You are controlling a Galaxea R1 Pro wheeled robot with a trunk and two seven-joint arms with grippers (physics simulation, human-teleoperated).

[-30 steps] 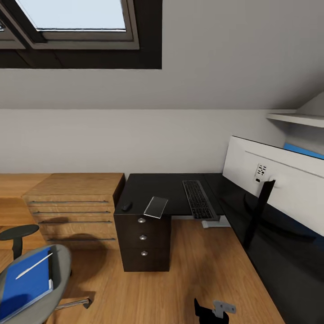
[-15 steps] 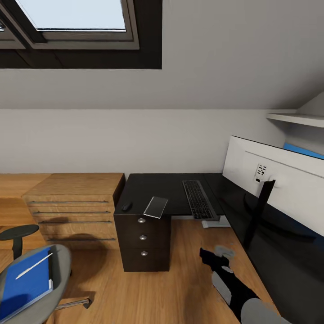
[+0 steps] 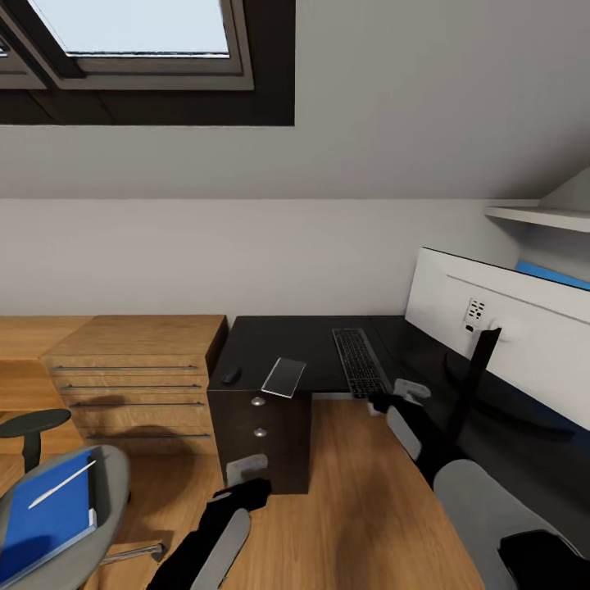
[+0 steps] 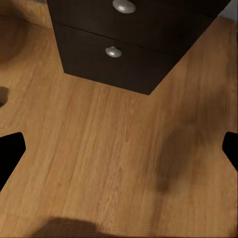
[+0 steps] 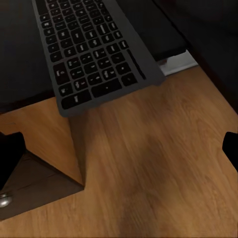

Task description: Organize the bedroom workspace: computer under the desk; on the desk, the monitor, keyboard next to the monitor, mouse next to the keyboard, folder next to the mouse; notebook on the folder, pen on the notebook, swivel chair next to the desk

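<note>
The right gripper (image 3: 397, 395) hung just off the near edge of the desk (image 3: 270, 340), close to the overhanging end of the keyboard (image 3: 360, 363); its fingers stood wide apart at the edges of the right wrist view and held nothing. The left gripper (image 3: 242, 482) hovered low over the wood floor (image 3: 352, 492) in front of the drawer unit (image 3: 262, 442), likewise spread open and empty.

On the desk, the notebook (image 3: 284, 377) lay tilted over the front edge, with the mouse (image 3: 231, 376) near it toward the dresser (image 3: 135, 377). The monitor (image 3: 500, 328) stood on the desk's other wing (white back toward the camera). The blue folder (image 3: 45, 520) lay on the swivel chair (image 3: 111, 483), the pen (image 3: 61, 484) on top of it.
</note>
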